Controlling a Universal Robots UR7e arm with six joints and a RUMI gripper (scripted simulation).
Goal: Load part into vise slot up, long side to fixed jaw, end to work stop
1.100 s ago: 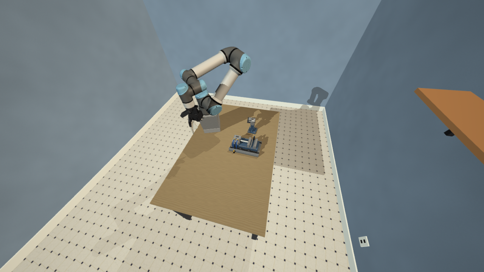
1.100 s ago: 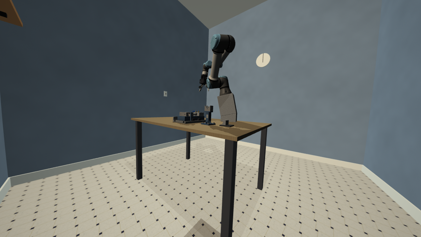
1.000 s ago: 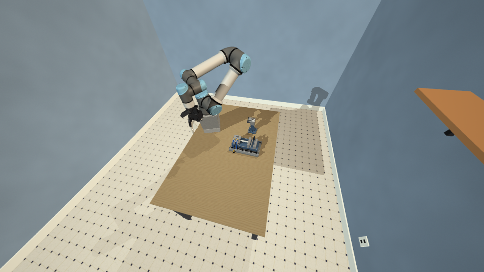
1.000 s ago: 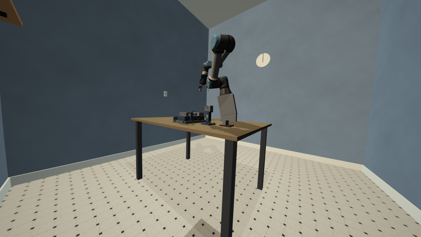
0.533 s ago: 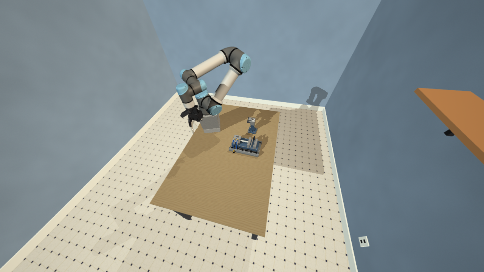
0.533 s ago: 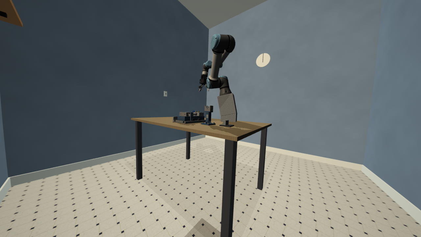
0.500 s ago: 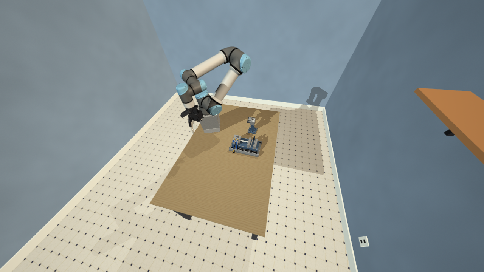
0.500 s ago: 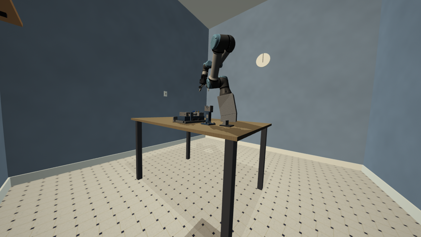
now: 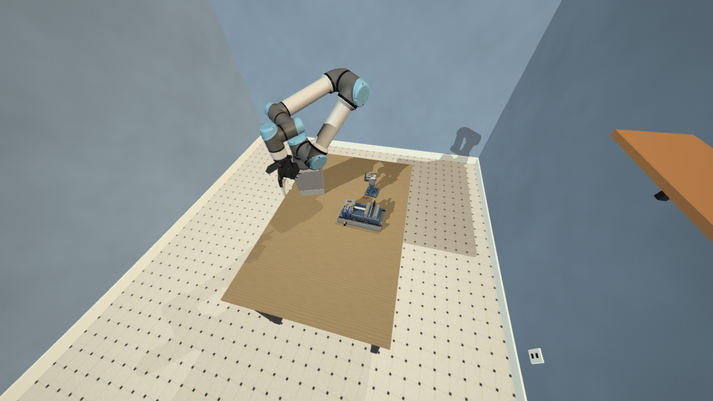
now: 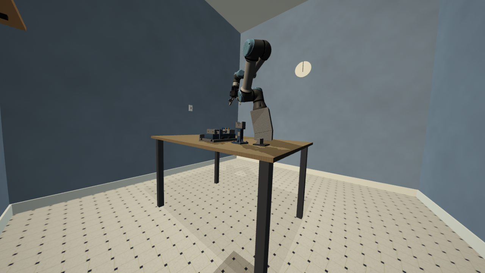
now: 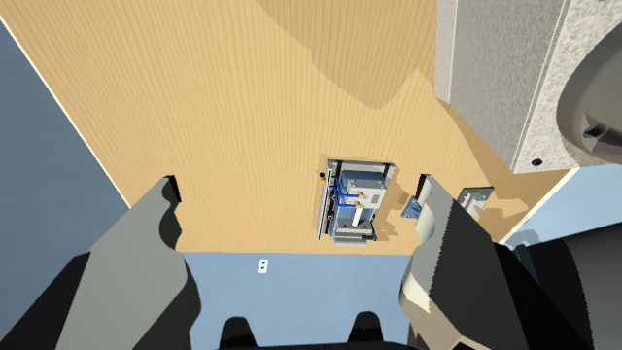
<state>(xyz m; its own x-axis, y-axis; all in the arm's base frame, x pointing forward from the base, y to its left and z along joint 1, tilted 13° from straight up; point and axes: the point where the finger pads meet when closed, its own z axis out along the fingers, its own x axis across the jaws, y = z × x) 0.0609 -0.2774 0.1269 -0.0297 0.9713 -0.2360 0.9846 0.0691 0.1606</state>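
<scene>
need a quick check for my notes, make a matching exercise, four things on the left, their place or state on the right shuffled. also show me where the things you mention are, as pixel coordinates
1. end effector (image 9: 283,186) (image 10: 234,101) (image 11: 301,176)
2. part (image 10: 260,140)
3. V-block (image 10: 240,125)
4. air hoses (image 11: 344,195)

A. blue, on the vise (image 9: 361,213) (image 10: 218,135) (image 11: 357,201)
B. on top of an upright stand (image 9: 371,191) (image 10: 239,135)
C. open, above the table (image 9: 318,269) (image 10: 190,140) (image 11: 219,122)
D. on the infeed plate (image 10: 261,144)

Pairs: 1-C, 2-D, 3-B, 4-A
</scene>
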